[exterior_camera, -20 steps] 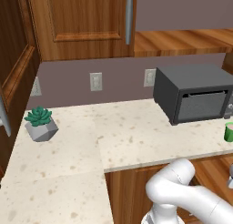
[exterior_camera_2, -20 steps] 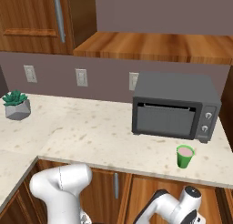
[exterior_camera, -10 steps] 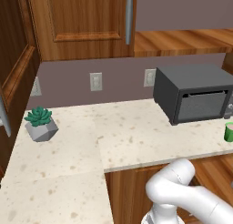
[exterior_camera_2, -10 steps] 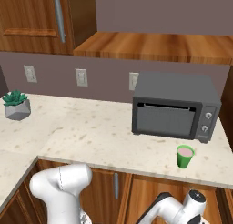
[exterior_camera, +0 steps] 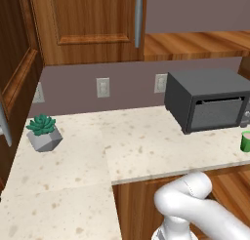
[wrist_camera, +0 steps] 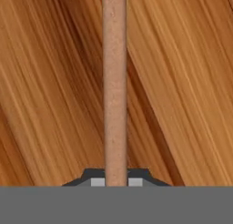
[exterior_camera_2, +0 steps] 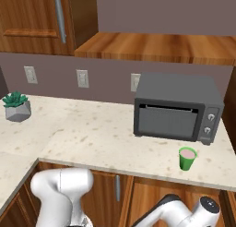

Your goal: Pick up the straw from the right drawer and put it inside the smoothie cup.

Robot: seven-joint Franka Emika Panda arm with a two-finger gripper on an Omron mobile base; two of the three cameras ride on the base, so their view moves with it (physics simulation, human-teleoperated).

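Closest in, the tool (wrist_camera: 115, 182) is clenched on the straw (wrist_camera: 114, 82), a thin pinkish-tan rod running straight up to 12 o'clock in the hand view over the drawer's wood grain (wrist_camera: 182, 82). I'd guess it's light, smooth and a bit slippery, and easy to crush or let swivel, so a gentle pinch near one end seems right. Further off, the smoothie cup (exterior_camera_2: 187, 158) stands on the worktop (exterior_camera_2: 101, 138) at about 4 o'clock from the microwave (exterior_camera_2: 175, 106).

I count 1 smoothie cup (exterior_camera_2: 186, 158), 1 microwave (exterior_camera_2: 176, 107) and 1 succulent pot (exterior_camera: 44, 132). I see 3 wall outlets (exterior_camera_2: 82, 78) and 1 straw (wrist_camera: 114, 86).
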